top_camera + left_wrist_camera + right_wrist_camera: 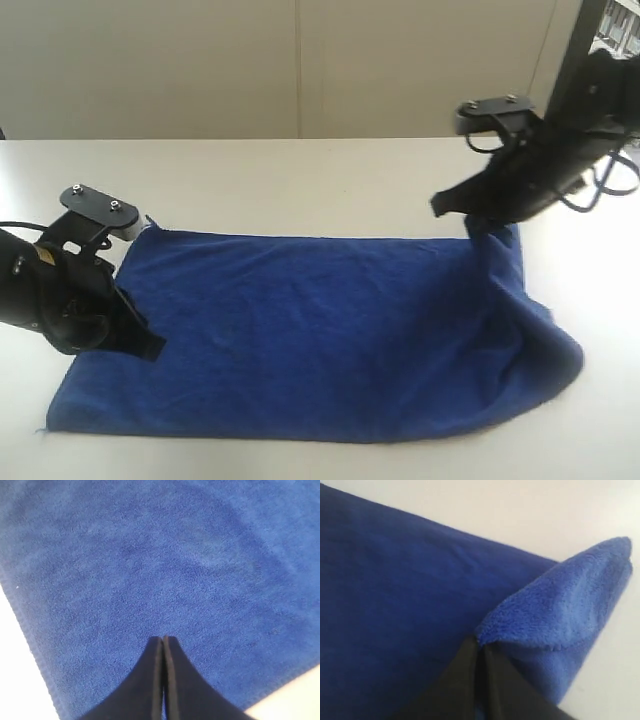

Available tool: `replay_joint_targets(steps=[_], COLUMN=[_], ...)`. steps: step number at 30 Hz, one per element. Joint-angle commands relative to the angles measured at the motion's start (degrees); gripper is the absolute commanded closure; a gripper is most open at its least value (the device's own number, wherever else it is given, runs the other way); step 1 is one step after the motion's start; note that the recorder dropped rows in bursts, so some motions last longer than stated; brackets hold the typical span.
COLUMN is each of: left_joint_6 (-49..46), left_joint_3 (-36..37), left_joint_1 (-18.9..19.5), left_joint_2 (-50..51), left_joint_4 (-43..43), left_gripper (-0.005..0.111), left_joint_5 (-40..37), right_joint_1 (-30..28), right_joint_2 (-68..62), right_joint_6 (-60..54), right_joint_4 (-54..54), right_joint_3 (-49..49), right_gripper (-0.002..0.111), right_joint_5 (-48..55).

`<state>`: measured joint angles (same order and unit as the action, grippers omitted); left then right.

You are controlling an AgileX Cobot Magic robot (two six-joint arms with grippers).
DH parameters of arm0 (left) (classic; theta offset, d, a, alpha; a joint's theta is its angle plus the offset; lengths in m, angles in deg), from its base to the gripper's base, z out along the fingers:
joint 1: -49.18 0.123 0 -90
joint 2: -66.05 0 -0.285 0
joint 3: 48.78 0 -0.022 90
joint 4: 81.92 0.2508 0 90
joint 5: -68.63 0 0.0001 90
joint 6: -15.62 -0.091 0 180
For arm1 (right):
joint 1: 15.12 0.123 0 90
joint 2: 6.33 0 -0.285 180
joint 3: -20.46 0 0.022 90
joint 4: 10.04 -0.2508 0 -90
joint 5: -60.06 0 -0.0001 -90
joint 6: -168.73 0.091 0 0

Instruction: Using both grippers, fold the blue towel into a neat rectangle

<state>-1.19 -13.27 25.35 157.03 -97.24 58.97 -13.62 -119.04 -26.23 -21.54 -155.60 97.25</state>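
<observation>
The blue towel (320,330) lies spread across the white table (300,180), flat on its left and rumpled into a hump at its right end. My right gripper (458,210) is shut on the towel's far right corner and holds it lifted off the table. In the right wrist view that corner (570,605) folds over the closed fingertips of the right gripper (479,647). My left gripper (148,348) rests low over the towel's left edge. Its jaws are shut, and in the left wrist view the left gripper (163,638) points across flat towel (150,555) with nothing seen between the fingers.
Bare table surrounds the towel, with its rear edge against a pale wall (300,60). A dark upright frame (575,50) stands at the back right behind the right arm.
</observation>
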Motion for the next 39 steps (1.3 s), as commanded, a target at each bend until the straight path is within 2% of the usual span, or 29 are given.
replay_joint_targets(steps=[1,7,15,19,24,25,26,27,28,30,31,34,37,39], left_joint_6=[0.1,0.7,3.3,3.5,3.5,3.5,3.5,3.5,3.5,3.5,3.5,3.5,3.5,3.5], left_joint_3=[0.5,0.5,0.5,0.5,0.5,0.5,0.5,0.5,0.5,0.5,0.5,0.5,0.5,0.5], left_joint_1=[-0.3,0.6,10.5,11.2,11.2,11.2,11.2,11.2,11.2,11.2,11.2,11.2,11.2,11.2], left_joint_2=[-3.3,-8.9,-19.2,-22.5,-22.5,-22.5,-22.5,-22.5,-22.5,-22.5,-22.5,-22.5,-22.5,-22.5], left_joint_4=[0.6,2.8,3.0,3.0,3.0,3.0,3.0,3.0,3.0,3.0,3.0,3.0,2.2,0.2], left_gripper=[0.107,0.107,0.107,0.107,0.107,0.107,0.107,0.107,0.107,0.107,0.107,0.107,0.107,0.107], left_joint_5=[-0.7,-1.2,-4.3,-4.6,-5.4,-5.4,-5.4,-5.4,-5.4,-5.4,-5.4,-6.3,-8.0,-9.8], right_joint_1=[9.9,22.1,32.2,35.5,36.2,36.2,36.2,36.2,36.2,35.8,35.6,34.2,32.0,28.5], right_joint_2=[-1.3,-9.5,-19.6,-24.6,-29.6,-29.6,-29.5,-29.1,-28.7,-27.2,-26.4,-23.5,-22.2,-22.3], right_joint_6=[1.6,5.9,6.5,6.5,5.5,3.8,2.9,2.7,1.6,0.0,0.0,0.2,1.5,2.1], right_joint_4=[-1.5,-2.1,-7.2,-9.4,-9.4,-9.4,-9.4,-9.4,-9.4,-7.1,-5.5,3.5,14.1,20.2], right_joint_3=[-5.8,-17.7,-31.3,-40.0,-45.5,-45.5,-45.5,-45.5,-45.5,-45.5,-45.5,-45.5,-45.5,-44.4], right_gripper=[0.108,0.108,0.108,0.108,0.106,0.102,0.092,0.081,0.063,0.044,0.045,0.057,0.076,0.093], right_joint_5=[-0.5,0.1,0.4,0.9,0.4,0.5,0.8,0.8,1.2,2.7,3.4,9.0,17.6,23.6])
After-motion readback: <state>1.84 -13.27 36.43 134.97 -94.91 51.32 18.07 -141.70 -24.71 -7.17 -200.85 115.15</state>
